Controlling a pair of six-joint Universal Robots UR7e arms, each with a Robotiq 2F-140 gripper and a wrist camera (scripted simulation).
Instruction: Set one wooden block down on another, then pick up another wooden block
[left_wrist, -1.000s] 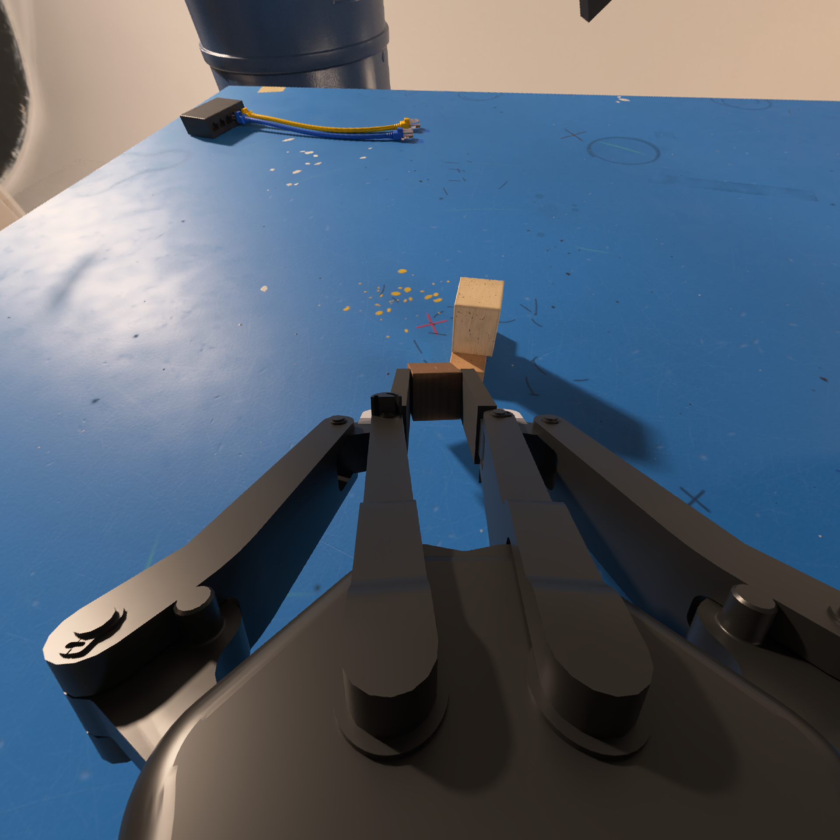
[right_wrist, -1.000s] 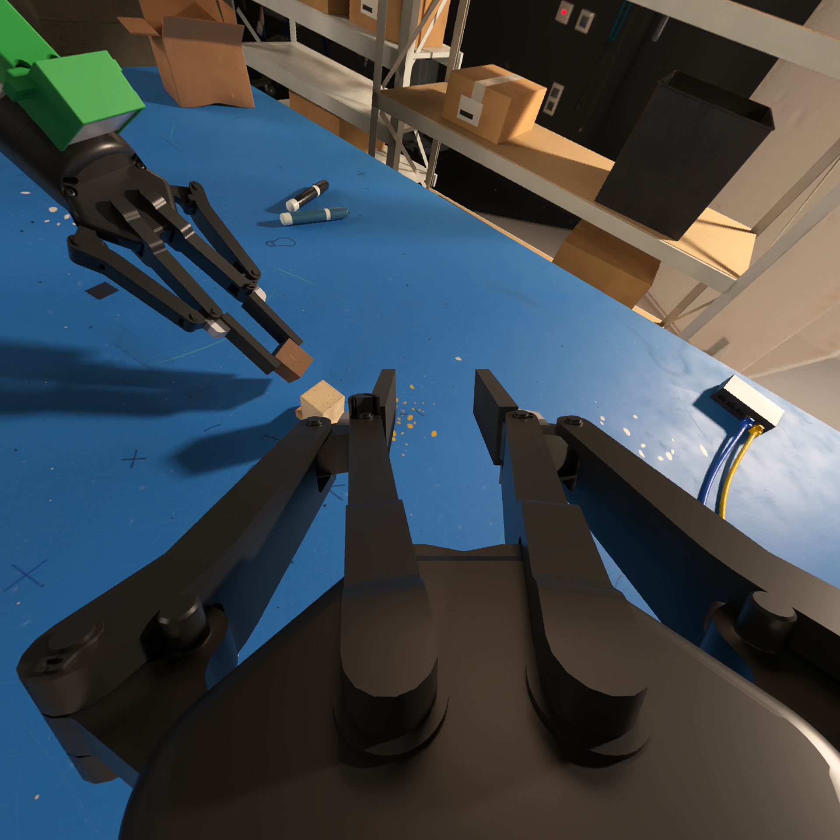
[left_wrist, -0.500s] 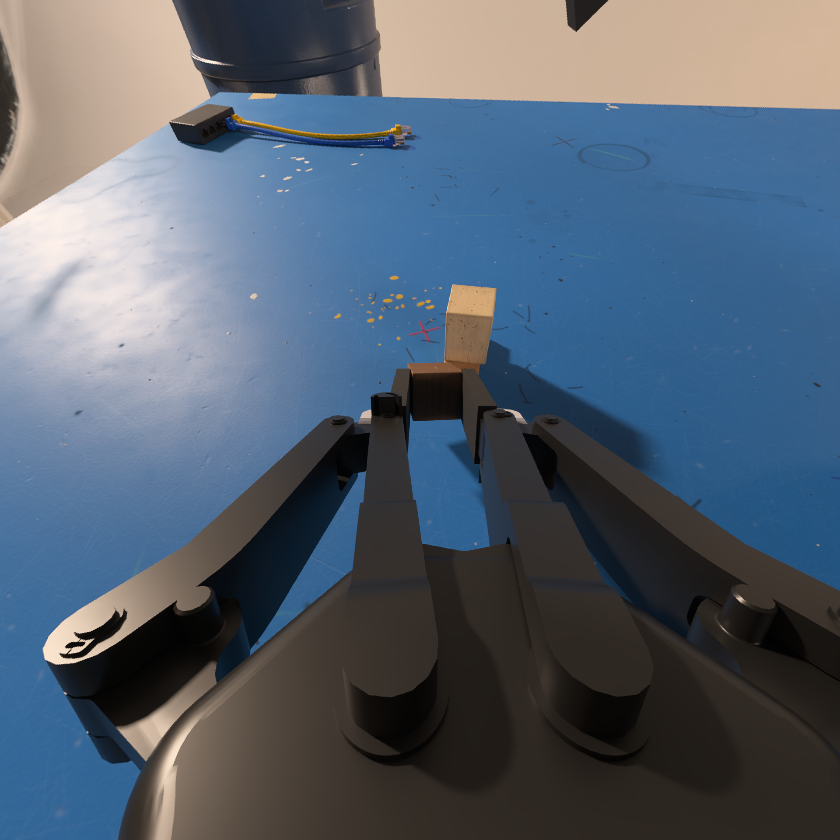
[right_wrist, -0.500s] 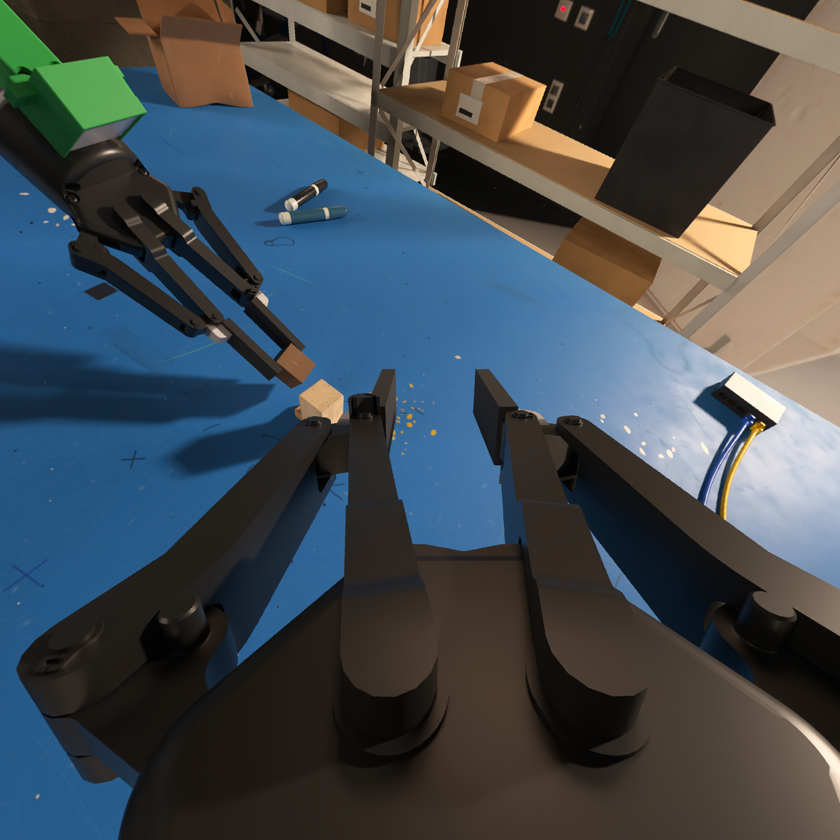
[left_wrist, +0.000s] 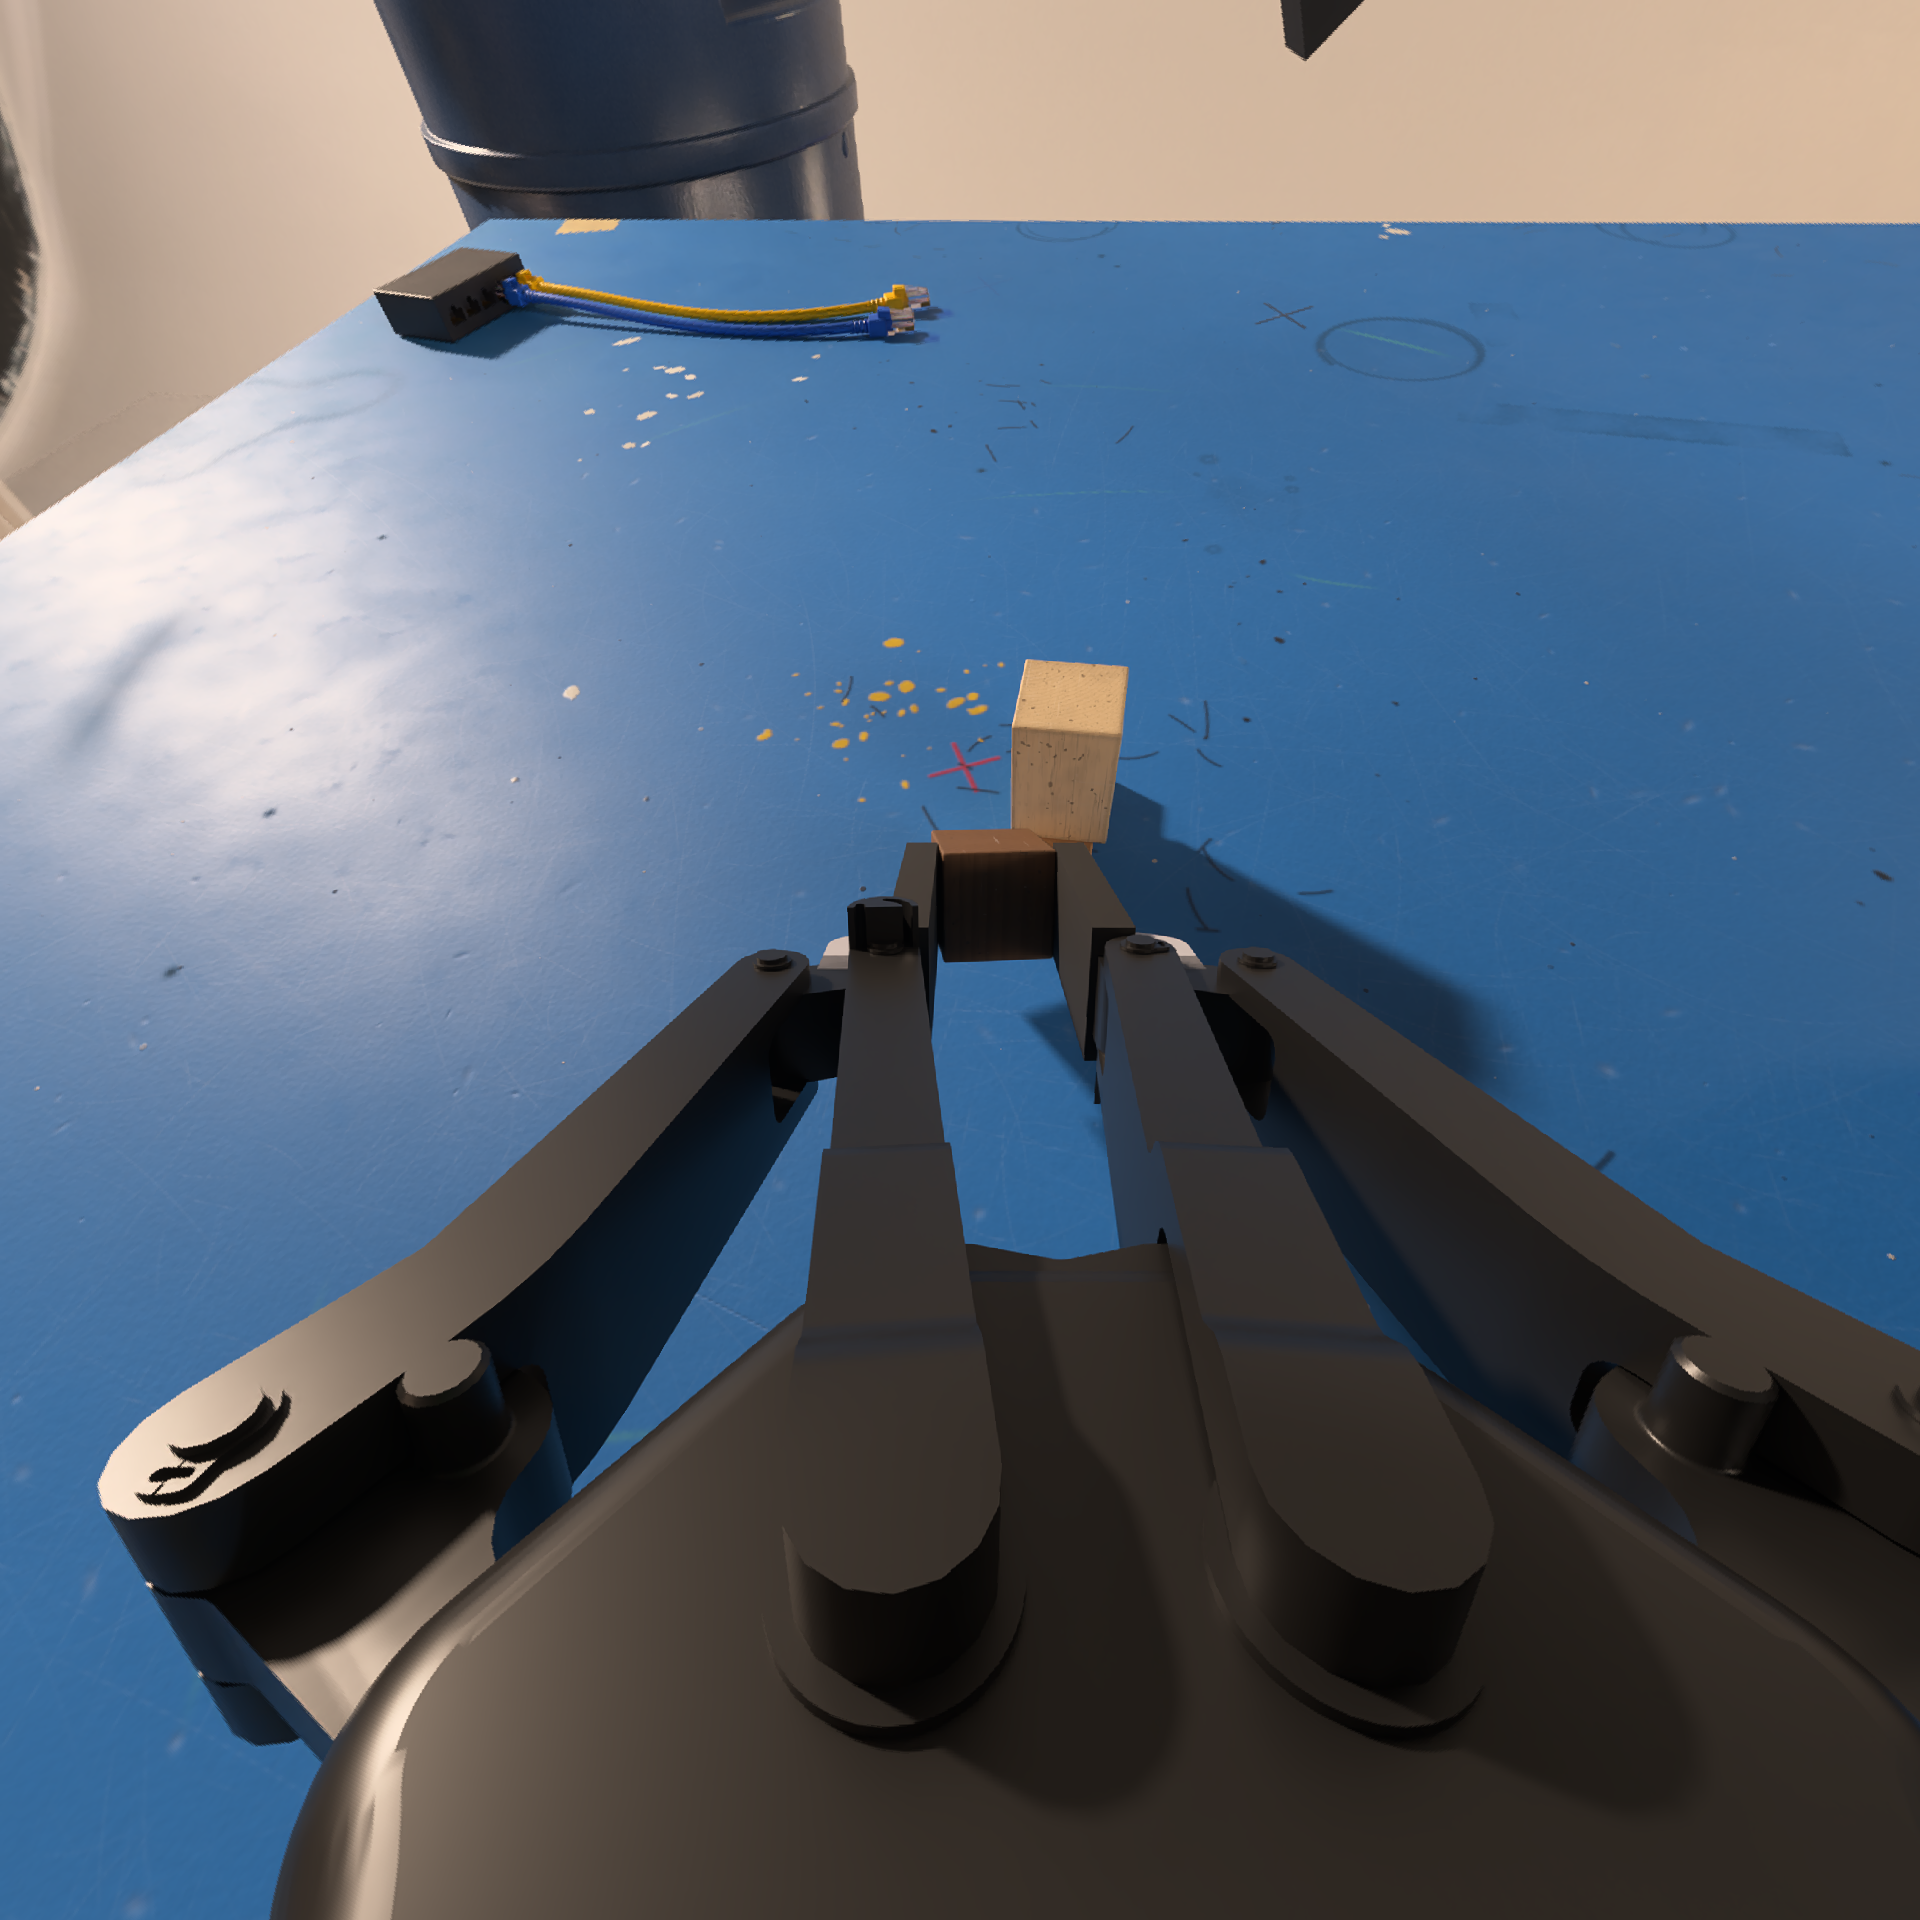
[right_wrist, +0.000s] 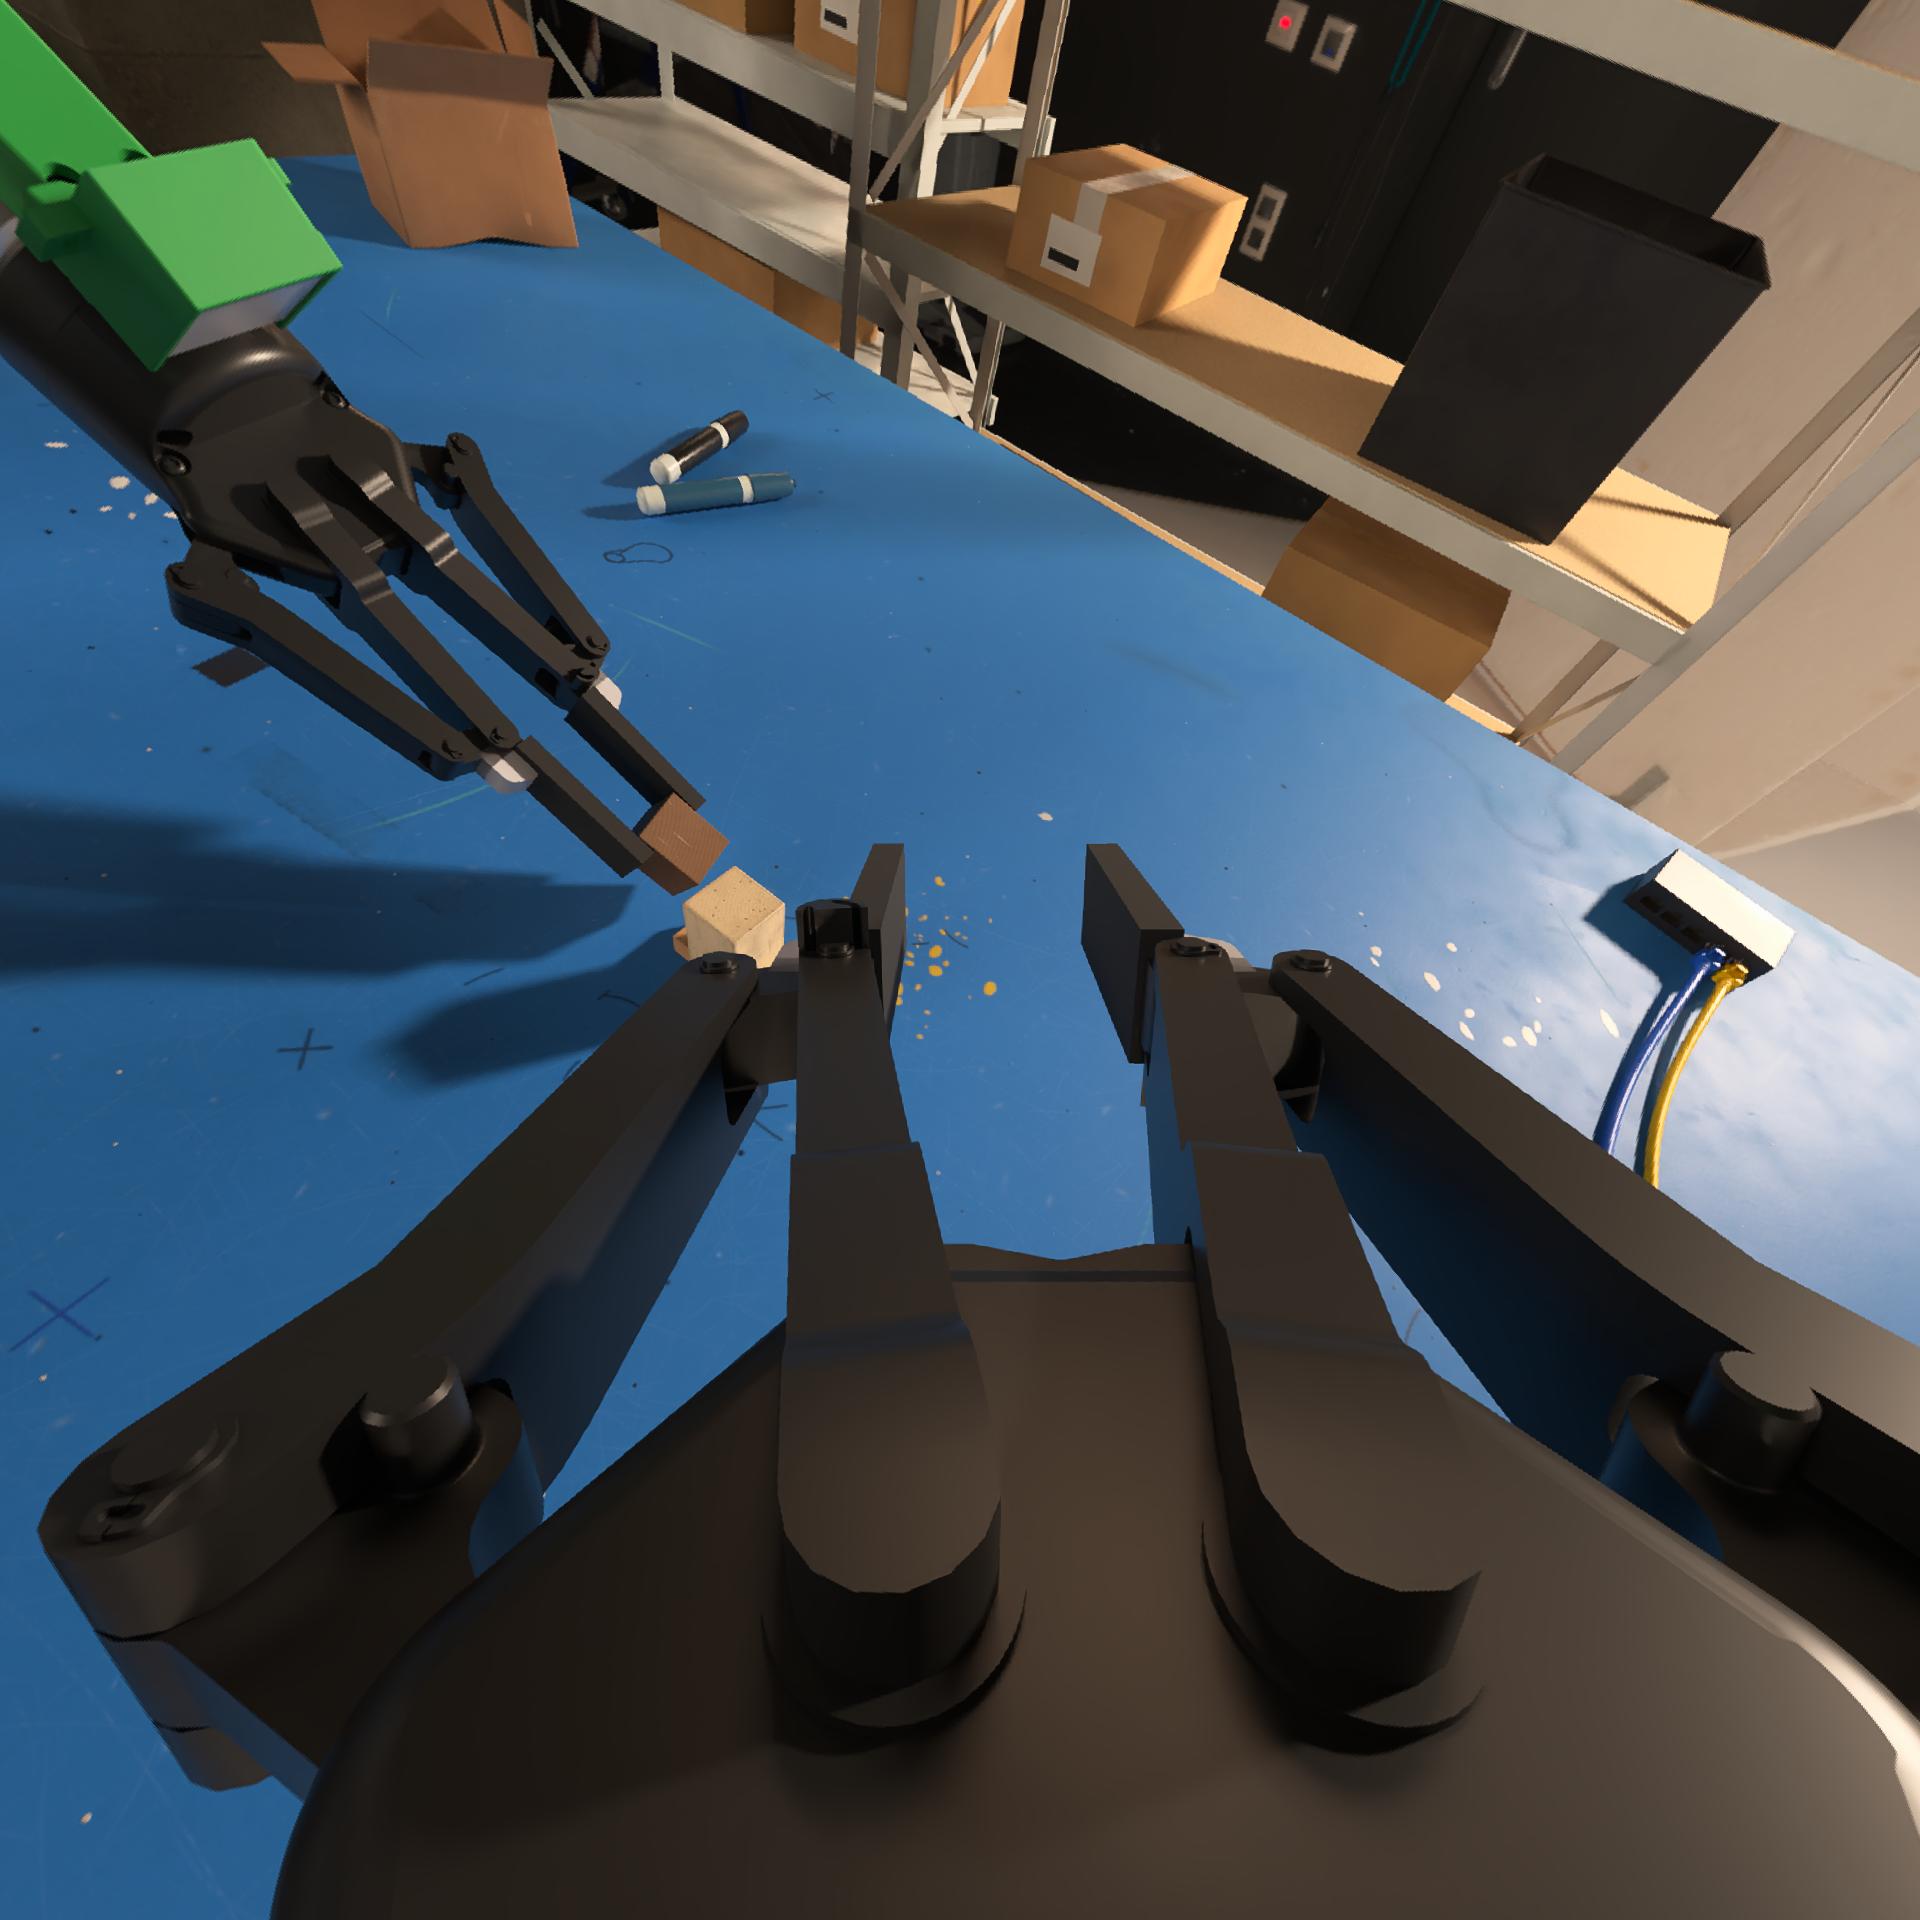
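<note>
My left gripper (left_wrist: 995, 868) is shut on a dark brown wooden block (left_wrist: 992, 909) and holds it above the blue table (left_wrist: 416, 831). Just beyond it a pale wooden block (left_wrist: 1070, 748) sits on top of an orange-tan block (left_wrist: 1081, 847), which is mostly hidden. In the right wrist view the left gripper (right_wrist: 665, 831) holds the brown block (right_wrist: 686, 842) close above and to the left of the pale block (right_wrist: 732, 914). My right gripper (right_wrist: 992, 883) is open and empty, just right of the stack.
A black hub with yellow and blue cables (left_wrist: 447, 296) lies at the table's far left corner; it also shows in the right wrist view (right_wrist: 1704, 914). Two markers (right_wrist: 717, 468) and an open cardboard box (right_wrist: 457, 135) lie beyond the left arm. Shelves with boxes stand past the edge.
My left gripper has crept a little closer to the pale block with the brown block in it. The right gripper has not moved.
</note>
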